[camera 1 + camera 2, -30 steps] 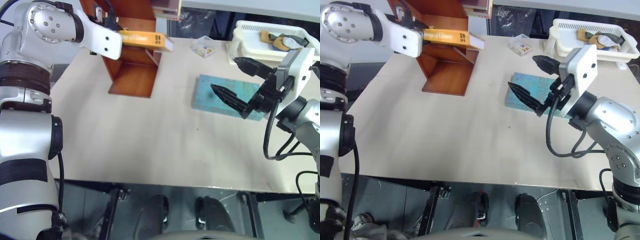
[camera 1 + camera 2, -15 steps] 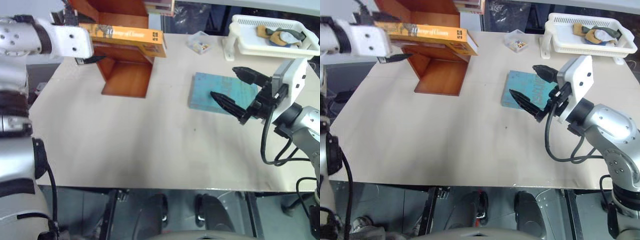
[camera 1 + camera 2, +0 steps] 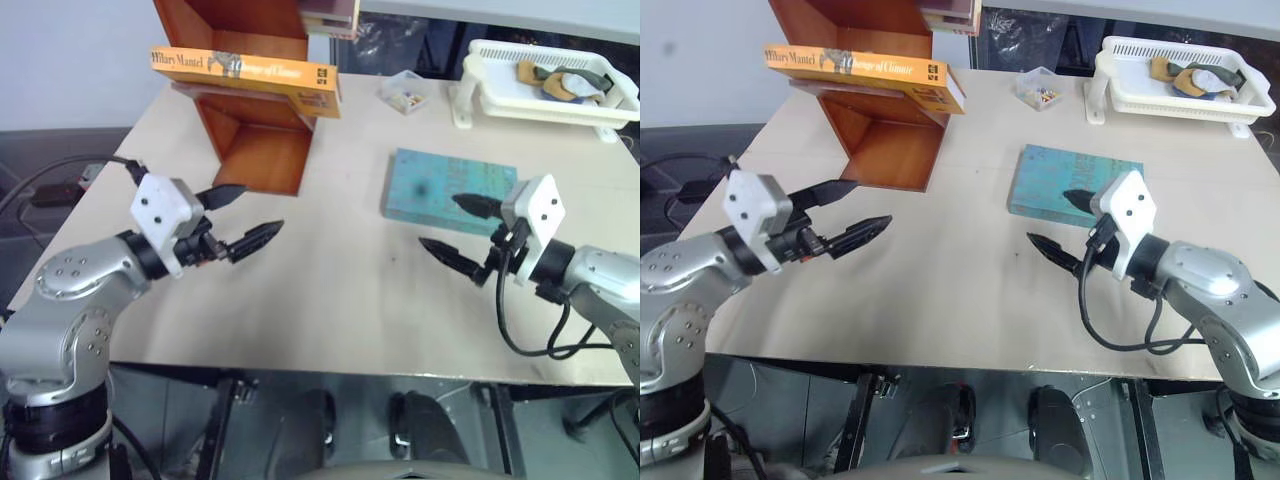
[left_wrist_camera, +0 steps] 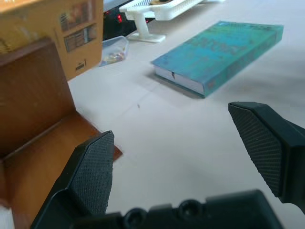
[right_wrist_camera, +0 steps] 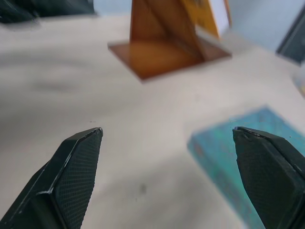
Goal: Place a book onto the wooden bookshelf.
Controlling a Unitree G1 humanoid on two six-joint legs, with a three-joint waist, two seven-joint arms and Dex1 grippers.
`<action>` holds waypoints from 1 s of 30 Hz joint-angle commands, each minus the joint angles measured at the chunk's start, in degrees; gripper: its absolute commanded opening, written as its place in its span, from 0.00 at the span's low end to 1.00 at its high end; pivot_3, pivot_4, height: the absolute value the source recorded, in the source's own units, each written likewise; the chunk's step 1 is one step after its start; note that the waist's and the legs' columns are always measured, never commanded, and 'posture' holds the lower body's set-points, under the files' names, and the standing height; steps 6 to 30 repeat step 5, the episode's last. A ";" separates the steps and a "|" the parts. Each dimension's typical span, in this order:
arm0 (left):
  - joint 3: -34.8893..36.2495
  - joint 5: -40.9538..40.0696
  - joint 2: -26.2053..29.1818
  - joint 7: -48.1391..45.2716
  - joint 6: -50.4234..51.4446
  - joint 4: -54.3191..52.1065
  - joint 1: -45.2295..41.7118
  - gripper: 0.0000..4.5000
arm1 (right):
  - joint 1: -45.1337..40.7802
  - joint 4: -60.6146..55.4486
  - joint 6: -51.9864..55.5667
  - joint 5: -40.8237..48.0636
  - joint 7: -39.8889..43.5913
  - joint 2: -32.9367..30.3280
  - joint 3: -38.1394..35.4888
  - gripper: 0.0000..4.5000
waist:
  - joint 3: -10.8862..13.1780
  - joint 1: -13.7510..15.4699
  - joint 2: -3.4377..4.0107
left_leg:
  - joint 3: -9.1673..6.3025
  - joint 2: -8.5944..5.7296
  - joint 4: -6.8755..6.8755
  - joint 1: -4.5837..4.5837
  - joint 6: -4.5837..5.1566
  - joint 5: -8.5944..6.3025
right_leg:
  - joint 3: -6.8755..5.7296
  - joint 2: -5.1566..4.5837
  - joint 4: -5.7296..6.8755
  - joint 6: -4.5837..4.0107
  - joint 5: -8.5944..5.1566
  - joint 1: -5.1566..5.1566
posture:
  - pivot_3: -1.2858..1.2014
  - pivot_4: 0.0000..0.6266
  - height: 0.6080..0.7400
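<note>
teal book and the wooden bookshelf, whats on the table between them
Nothing: between the flat teal-blue book and the reddish-brown wooden bookshelf there is bare beige tabletop, as the left eye view shows.

Glossy reddish wooden bookshelf [image 3: 262,150], matt paperback book [image 3: 245,68]

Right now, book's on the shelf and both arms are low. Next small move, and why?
Probably none with the book: it lies across a board of the wooden shelf, overhanging on both ends but apparently resting. The left pincer and right pincer are open, empty and clear of it over the table. I'd just keep both arms parked low and call it done.
</note>
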 commanded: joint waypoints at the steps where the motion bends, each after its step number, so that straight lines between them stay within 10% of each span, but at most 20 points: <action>1: 4.15 -1.60 0.92 -0.77 -1.17 -0.45 4.89 0.98 | 5.60 -2.82 -1.49 -1.10 2.19 -2.03 -5.56 1.00 | -0.01 0.21 0.03 | 0.02 -0.01 -0.01 0.03 0.00 0.00 | 0.02 -0.03 0.00 0.00 0.00 0.02 | 0.52 0.24 1.00; 30: 6.11 -0.90 2.10 -3.41 -4.57 1.58 10.63 0.98 | 14.41 -3.06 -3.49 -3.24 5.03 -3.47 -11.38 1.00 | -0.02 0.51 0.06 | 0.03 -0.01 -0.01 0.01 -0.13 -0.07 | 0.01 -0.09 -0.02 -0.01 0.00 -0.02 | 0.52 0.24 1.00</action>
